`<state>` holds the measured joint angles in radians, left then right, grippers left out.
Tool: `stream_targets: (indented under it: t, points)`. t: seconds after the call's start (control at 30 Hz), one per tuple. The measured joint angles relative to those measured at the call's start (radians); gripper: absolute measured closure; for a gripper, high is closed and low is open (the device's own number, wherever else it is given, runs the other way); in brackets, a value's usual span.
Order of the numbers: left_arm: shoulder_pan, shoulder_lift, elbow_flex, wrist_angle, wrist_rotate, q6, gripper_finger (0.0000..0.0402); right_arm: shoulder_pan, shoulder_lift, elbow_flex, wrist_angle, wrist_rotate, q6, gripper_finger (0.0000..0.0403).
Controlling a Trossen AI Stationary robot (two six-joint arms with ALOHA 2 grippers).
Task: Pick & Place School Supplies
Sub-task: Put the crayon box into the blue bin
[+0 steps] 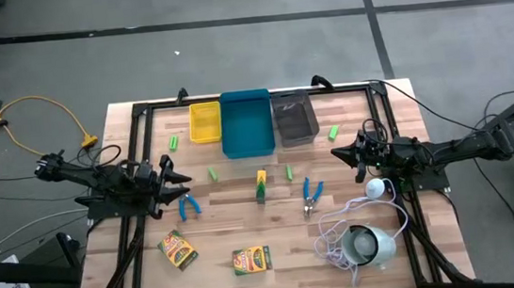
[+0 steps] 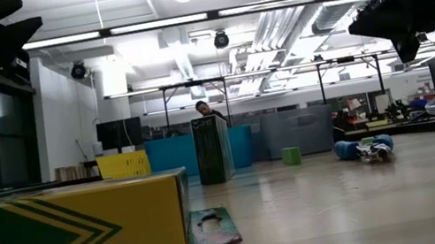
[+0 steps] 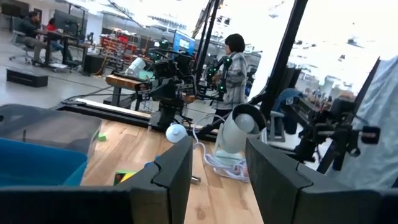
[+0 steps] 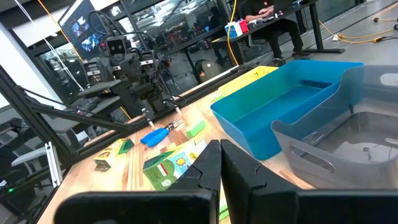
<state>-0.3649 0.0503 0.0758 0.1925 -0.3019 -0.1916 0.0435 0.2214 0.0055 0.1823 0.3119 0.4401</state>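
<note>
Two yellow-green crayon boxes [image 1: 178, 250] [image 1: 251, 259] lie flat near the table's near edge; one fills the low view's left [image 2: 67, 234]. Two blue-handled scissor-like tools [image 1: 188, 205] [image 1: 312, 193] lie mid-table. Several green stubby pieces [image 1: 213, 174] [image 1: 289, 172] [image 1: 333, 132] are scattered about. My left gripper [image 1: 184, 175] [image 3: 217, 180] hovers open at the table's left side, just beyond the left tool. My right gripper [image 1: 336, 152] [image 4: 221, 163] hovers shut at the right side, above the table. Neither touches anything.
Yellow bin [image 1: 205, 122], blue bin [image 1: 246, 121] and grey bin [image 1: 294, 117] stand in a row at the far edge. A round white device [image 1: 371, 244] with coiled cord [image 1: 334, 236] lies near the right corner. A person [image 3: 233, 68] stands beyond the table.
</note>
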Motion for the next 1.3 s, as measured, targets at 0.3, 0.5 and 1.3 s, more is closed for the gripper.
stream_targets:
  t: [0.3, 0.5, 1.3]
  points:
    - [0.0, 0.154, 0.07, -0.001, -0.004, 0.003, 0.0257, 0.0, 0.0, 0.0, 0.0, 0.0, 0.0, 0.04]
    - [0.0, 0.339, 0.192, -0.004, -0.026, 0.058, 0.0257, 0.0, 0.0, 0.0, 0.0, 0.0, 0.0, 0.04]
    - [0.213, 1.114, 0.778, -0.474, -0.058, -0.352, 0.0257, 0.0, 0.0, 0.0, 0.0, 0.0, 0.0, 0.04]
